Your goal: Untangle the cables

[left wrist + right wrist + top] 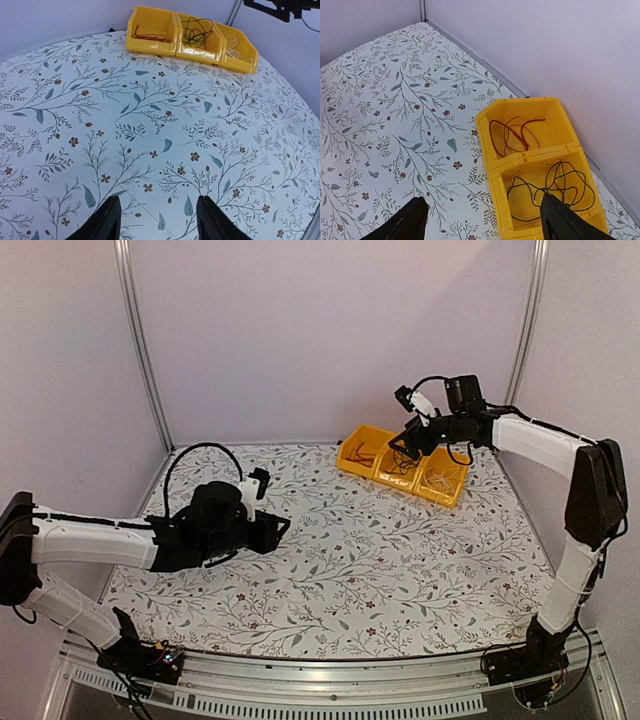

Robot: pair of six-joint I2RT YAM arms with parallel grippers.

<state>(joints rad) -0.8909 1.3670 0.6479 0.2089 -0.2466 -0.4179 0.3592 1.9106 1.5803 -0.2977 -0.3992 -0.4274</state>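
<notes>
The cables lie apart in a row of three yellow bins [352, 466]. The red cable [512, 132] is in the left bin, the black cable [561, 184] in the middle bin, and the white cable [231, 48] in the right bin. My right gripper [482, 200] is open and holds nothing. It hovers over the near edge of the left and middle bins, and one fingertip [555, 215] overlaps the black cable in view. It also shows in the top view [408, 443]. My left gripper [159, 200] is open and empty, low over the bare floral cloth at mid-left [280, 530].
The bins also show in the left wrist view [150, 47], far ahead at the back right. The floral cloth [380, 570] covers the table. Grey walls and metal posts [140, 340] close the back and sides. The right arm [540, 440] reaches over the right edge.
</notes>
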